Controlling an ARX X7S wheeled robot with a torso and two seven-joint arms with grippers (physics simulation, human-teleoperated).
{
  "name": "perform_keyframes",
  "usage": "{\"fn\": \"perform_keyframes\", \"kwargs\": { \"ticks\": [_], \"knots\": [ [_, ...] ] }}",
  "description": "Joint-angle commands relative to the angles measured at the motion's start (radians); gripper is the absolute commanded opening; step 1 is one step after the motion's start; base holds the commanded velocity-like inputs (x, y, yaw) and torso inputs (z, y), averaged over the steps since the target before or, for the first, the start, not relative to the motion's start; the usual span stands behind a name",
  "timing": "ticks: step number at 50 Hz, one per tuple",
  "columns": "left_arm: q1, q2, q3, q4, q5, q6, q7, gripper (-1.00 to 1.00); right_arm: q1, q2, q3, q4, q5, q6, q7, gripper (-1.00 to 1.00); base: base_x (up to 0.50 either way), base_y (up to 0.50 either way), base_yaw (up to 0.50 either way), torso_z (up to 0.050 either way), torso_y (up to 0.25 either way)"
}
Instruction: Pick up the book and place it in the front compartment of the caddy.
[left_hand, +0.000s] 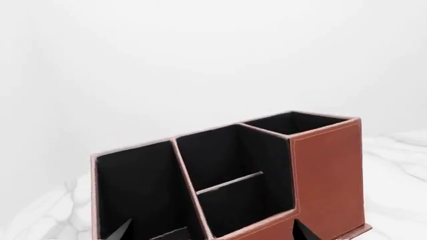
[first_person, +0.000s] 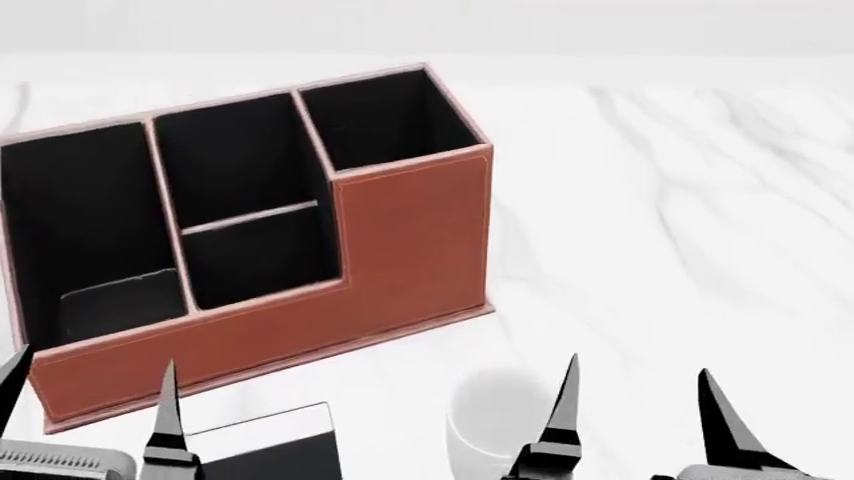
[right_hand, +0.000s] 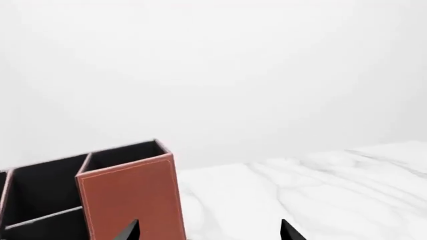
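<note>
The reddish-brown caddy (first_person: 407, 240) with black-lined cells stands on the white marble table, left of centre in the head view. It also shows in the left wrist view (left_hand: 327, 175) and the right wrist view (right_hand: 130, 195). The black book (first_person: 274, 450) with a white page edge stands upright in front of the caddy, cut off by the head view's bottom edge. My left gripper (first_person: 87, 395) is open and empty, just left of the book and in front of the caddy's low front wall. My right gripper (first_person: 638, 390) is open and empty, to the right of the book.
A white mug (first_person: 483, 425) stands between the book and my right gripper, close to its inner finger. The marble table (first_person: 667, 200) stretches to the right of the caddy. A plain white wall lies behind.
</note>
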Motion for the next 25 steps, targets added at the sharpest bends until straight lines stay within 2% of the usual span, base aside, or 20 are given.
{"fn": "perform_keyframes", "kwargs": {
  "ticks": [1,25],
  "knots": [
    [-0.005,0.009,-0.027,0.028,-0.022,-0.016,0.023,1.00,0.006,0.003,0.035,-0.051,0.002,0.026,0.007,1.00,0.50,0.00,0.00,0.000,0.000],
    [0.002,-0.008,-0.018,0.035,-0.048,-0.012,0.020,1.00,0.003,0.017,0.041,-0.042,0.020,0.003,0.016,1.00,0.50,0.00,0.00,0.000,0.001]
  ]
}}
